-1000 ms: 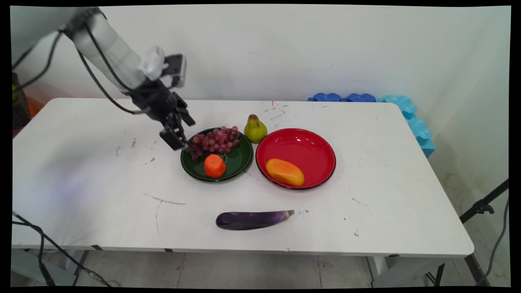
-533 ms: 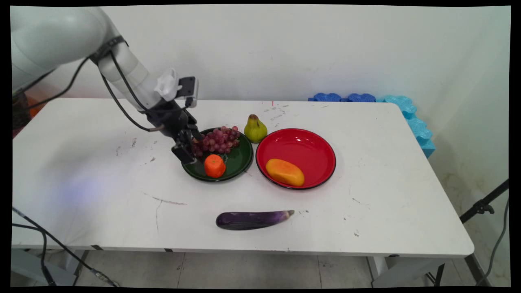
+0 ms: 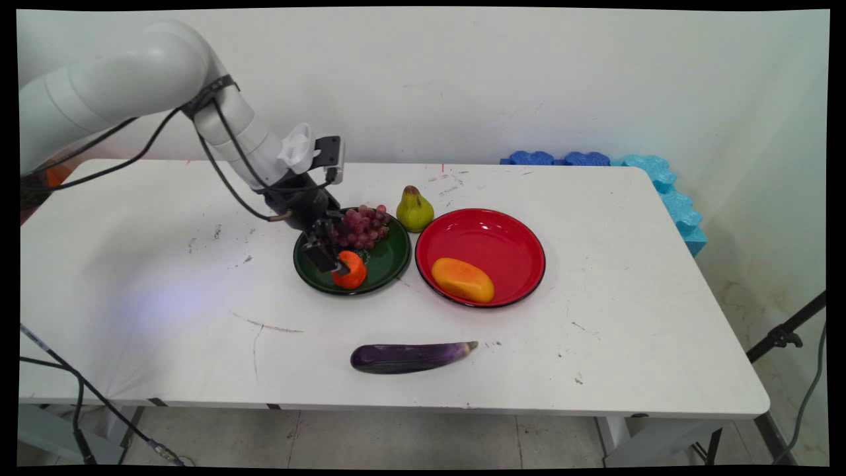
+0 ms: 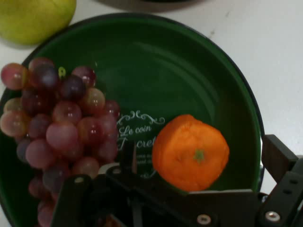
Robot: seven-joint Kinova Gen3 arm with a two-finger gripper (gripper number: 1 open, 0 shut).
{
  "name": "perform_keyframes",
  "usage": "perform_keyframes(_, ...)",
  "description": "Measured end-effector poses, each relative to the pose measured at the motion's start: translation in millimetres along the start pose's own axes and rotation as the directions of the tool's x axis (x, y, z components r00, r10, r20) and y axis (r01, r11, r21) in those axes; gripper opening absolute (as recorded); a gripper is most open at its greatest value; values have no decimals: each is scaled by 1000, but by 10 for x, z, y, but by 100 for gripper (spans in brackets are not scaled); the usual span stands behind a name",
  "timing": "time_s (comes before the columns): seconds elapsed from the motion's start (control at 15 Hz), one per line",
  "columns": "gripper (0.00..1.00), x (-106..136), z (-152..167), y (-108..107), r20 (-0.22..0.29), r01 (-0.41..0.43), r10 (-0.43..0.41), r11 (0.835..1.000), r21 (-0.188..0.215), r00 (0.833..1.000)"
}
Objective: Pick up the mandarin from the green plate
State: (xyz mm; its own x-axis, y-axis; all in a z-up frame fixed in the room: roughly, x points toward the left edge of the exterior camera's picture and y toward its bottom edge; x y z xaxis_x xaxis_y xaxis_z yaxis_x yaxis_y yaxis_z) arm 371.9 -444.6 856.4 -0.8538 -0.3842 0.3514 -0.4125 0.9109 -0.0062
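Hand view, jaws spread, straddling orange

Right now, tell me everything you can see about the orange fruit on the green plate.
The orange fruit is a round, slightly flattened piece with a matte, dimpled skin and a small green stem mark. It sits on the near side of the green plate, beside the grapes. The gripper hangs close over it, fingers either side.

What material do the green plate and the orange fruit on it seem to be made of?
Green plate: probably glazed ceramic or enamelled metal; it looks smooth and glossy, with white lettering printed on it. Orange fruit: likely a foam or plastic imitation; its skin is matte and its edges oddly blocky.
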Motion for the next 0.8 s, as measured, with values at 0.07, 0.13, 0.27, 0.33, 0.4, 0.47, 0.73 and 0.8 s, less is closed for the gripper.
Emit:
perform_keyframes(0.07,100,35,25,-17,1,1,-1,1000,-3,1000)
perform_keyframes(0.13,100,63,48,-34,4,2,-2,1000,-6,1000)
perform_keyframes(0.27,100,100,88,-68,21,6,-6,1000,-14,1000)
perform_keyframes(0.33,100,116,109,-86,31,9,-9,1000,-19,999)
perform_keyframes(0.4,100,128,128,-100,40,11,-10,1000,-25,999)
perform_keyframes(0.47,100,134,141,-107,45,12,-10,1000,-29,999)
perform_keyframes(0.73,100,135,196,-147,88,2,3,998,-56,996)
perform_keyframes(0.8,100,130,202,-152,94,-1,7,998,-59,996)
